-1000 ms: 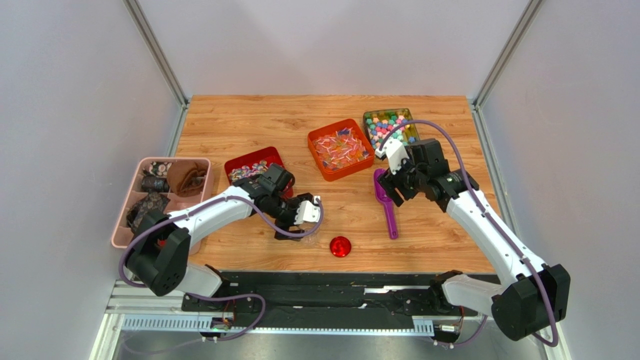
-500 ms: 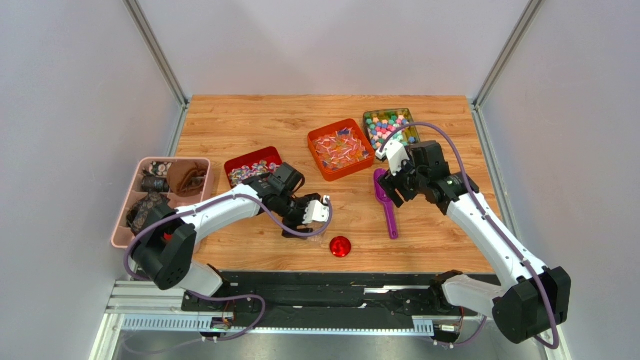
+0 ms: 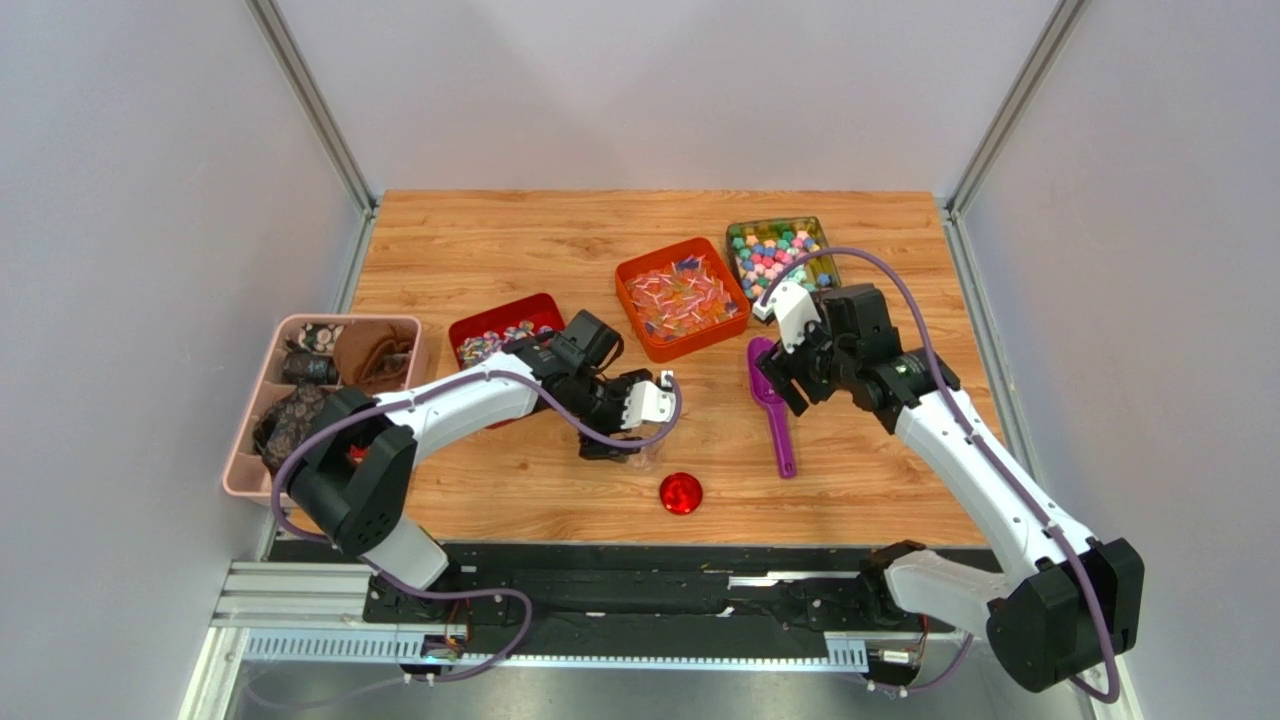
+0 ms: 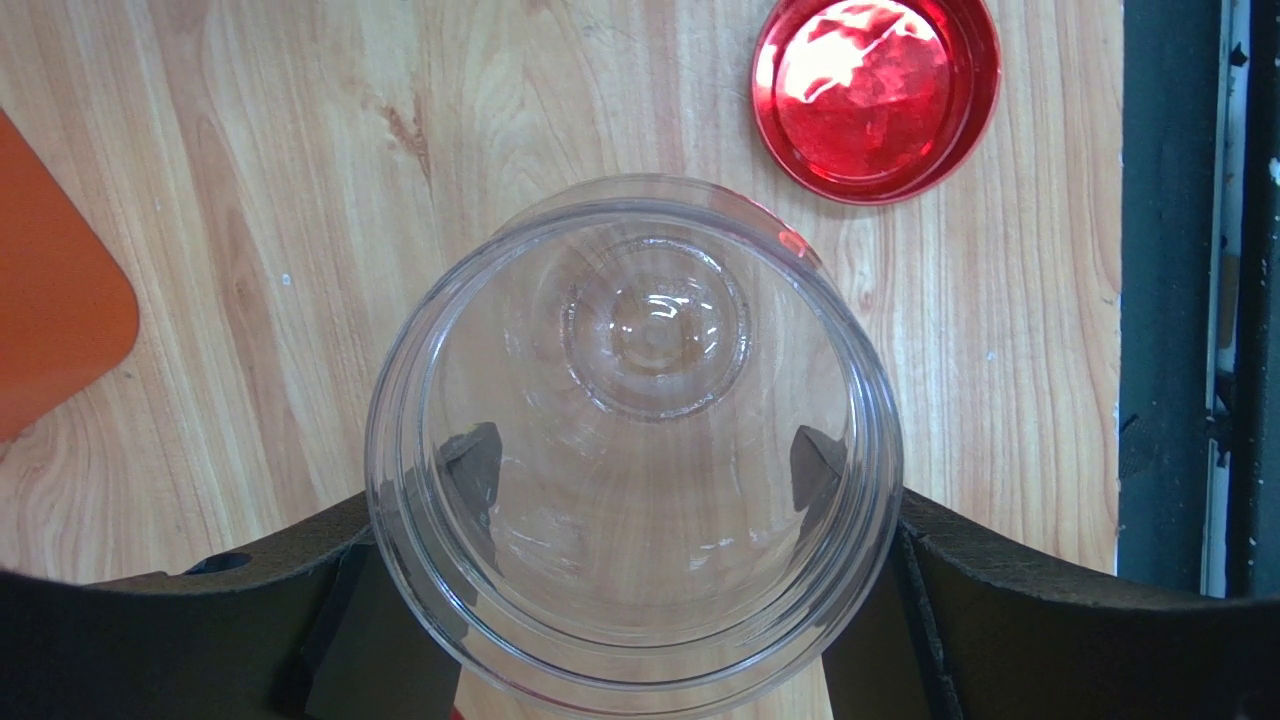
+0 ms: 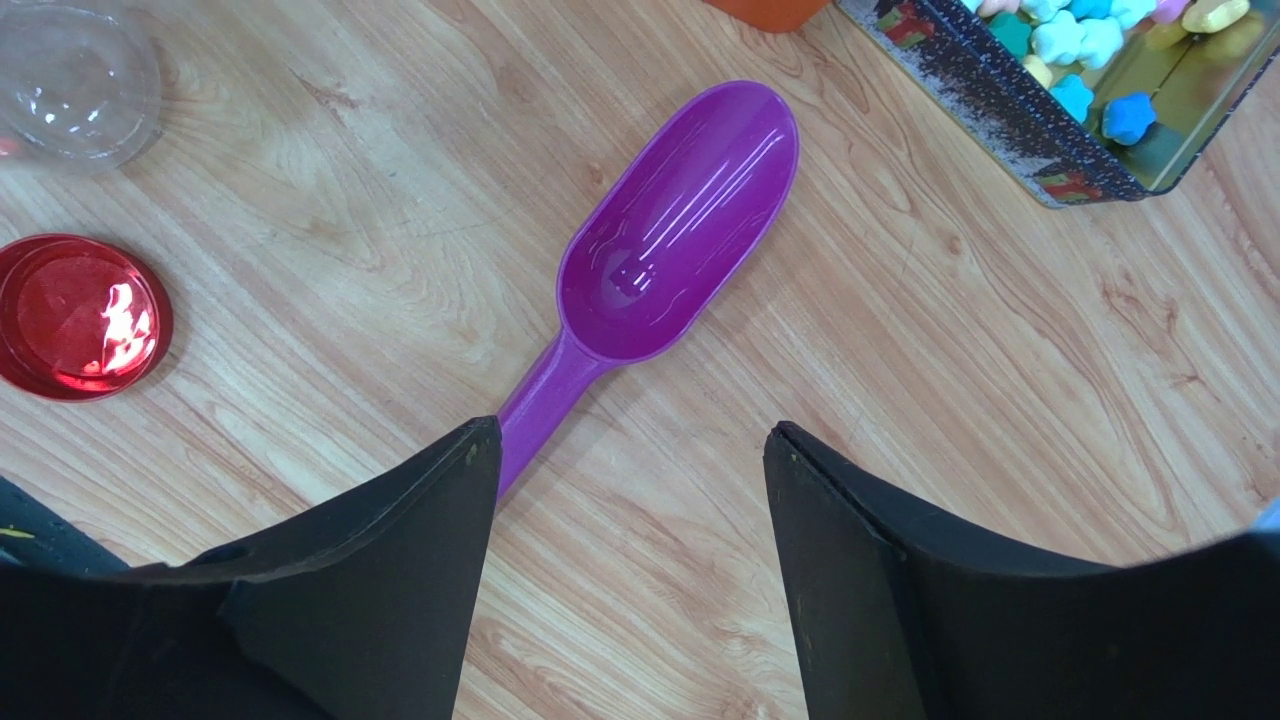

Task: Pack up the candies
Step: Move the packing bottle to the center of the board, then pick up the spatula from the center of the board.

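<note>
Top view: the candies (image 3: 681,297) sit loose in three containers towards 12 o'clock on the table (image 3: 496,240): a red tray (image 3: 499,308), an orange tray (image 3: 634,317) and a tin (image 3: 772,222). They lie every which way, so we read no shared long axis.

Left wrist: the left gripper (image 4: 639,465) clamps a clear jar (image 4: 639,345), mouth up, one finger on each side wall. A red lid (image 4: 876,93) lies apart at 1 o'clock.

Right wrist: the right gripper (image 5: 624,510) stands wide and empty over the handle of a purple scoop (image 5: 669,240). The scoop's axis runs from 1 to 7 o'clock, bowl towards the tin. We judge the candies light, with slick wrappers, awkward to pinch singly. Better to lift them from beneath with the scoop.
</note>
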